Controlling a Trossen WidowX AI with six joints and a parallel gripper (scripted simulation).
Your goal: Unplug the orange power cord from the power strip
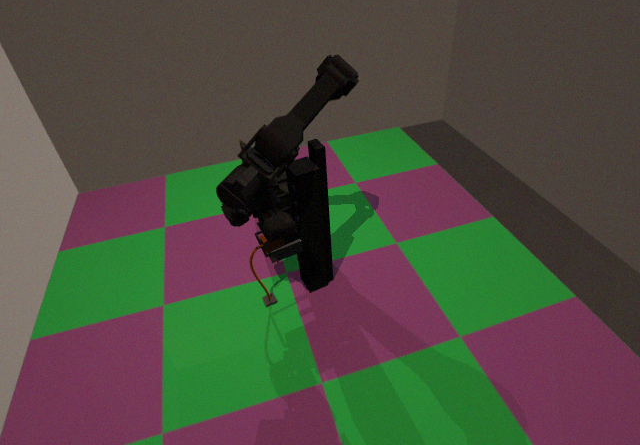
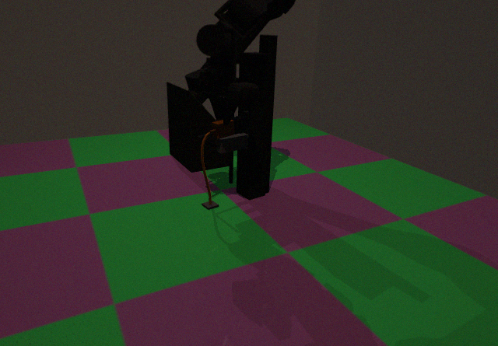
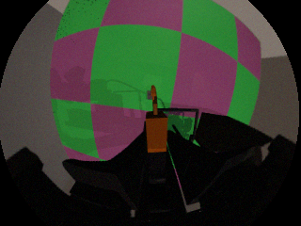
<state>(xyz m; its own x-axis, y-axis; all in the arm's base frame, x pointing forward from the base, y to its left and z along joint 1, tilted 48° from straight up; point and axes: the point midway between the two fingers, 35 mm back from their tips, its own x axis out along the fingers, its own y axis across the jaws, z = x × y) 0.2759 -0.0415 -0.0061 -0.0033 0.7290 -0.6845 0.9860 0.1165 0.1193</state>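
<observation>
The orange plug (image 1: 262, 238) (image 2: 218, 123) (image 3: 156, 133) is up beside the dark post. Its orange cord (image 1: 251, 262) (image 2: 203, 166) (image 3: 155, 104) curves down to a small grey block (image 1: 269, 300) (image 2: 209, 205) on the floor. My gripper (image 3: 156, 134) is shut on the plug, one dark finger against each side of it in the wrist view. In the top and exterior views the dark fingers come down onto the plug from above. The power strip cannot be made out clearly against the dark parts, and the joint between plug and strip is hidden.
A tall dark post (image 1: 316, 228) (image 2: 255, 153) stands close beside the gripper. A grey ledge (image 1: 285, 249) (image 2: 233, 142) juts out just below the plug. A large black panel (image 2: 180, 133) stands behind. A thin dark frame (image 3: 179, 110) shows beyond the right finger.
</observation>
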